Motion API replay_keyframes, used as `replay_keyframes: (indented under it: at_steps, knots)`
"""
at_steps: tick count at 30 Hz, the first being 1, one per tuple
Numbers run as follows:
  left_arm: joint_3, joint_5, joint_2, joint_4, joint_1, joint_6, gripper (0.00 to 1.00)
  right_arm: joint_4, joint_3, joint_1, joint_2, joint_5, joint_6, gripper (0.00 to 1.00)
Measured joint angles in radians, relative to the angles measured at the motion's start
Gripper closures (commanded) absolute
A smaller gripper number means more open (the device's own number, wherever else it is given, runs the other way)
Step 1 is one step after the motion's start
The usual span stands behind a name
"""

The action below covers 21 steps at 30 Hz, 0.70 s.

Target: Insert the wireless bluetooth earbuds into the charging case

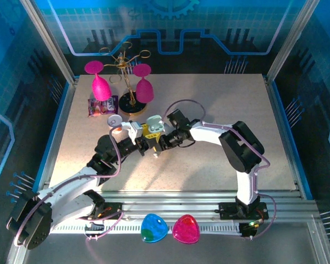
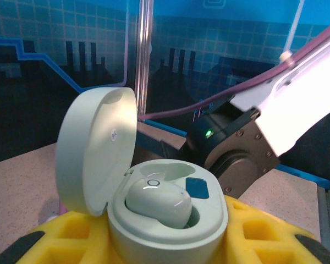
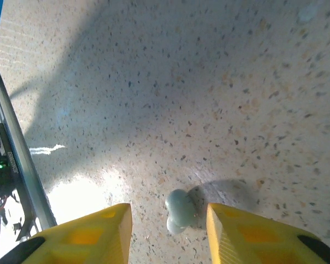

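Note:
My left gripper point(image 2: 165, 234) is shut on the mint charging case point(image 2: 170, 220), with a yellow finger point(image 2: 253, 225) on each side of its base. The lid point(image 2: 93, 148) stands open to the left. One mint earbud point(image 2: 157, 202) sits in the near well; the well behind it is empty. From above, the case point(image 1: 154, 124) is held over the table's middle by the left gripper point(image 1: 143, 135). My right gripper point(image 3: 168, 213) points down at the table, open, and a second mint earbud point(image 3: 181, 210) lies loose on the surface between its fingers point(image 3: 99, 231), touching neither.
A gold rack point(image 1: 125, 71) with two pink glasses point(image 1: 100, 82) stands at the back left, a purple packet point(image 1: 102, 105) and a small white can point(image 1: 115, 120) in front of it. The right arm's wrist point(image 2: 236, 148) is close behind the case. Blue and pink shells point(image 1: 154, 228) lie on the front rail.

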Motion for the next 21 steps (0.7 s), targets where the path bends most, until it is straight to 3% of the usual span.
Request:
replay_keyframes:
  at_steps: [9,21]
  knots:
    - [0.0,0.0,-0.005,-0.001,0.0,0.0,0.73,-0.054,0.055,0.012,-0.011,0.08,-0.039,0.6]
    - [0.002,0.0,-0.026,-0.001,0.0,0.001,0.73,-0.097,0.165,0.031,0.174,-0.027,-0.12,0.65]
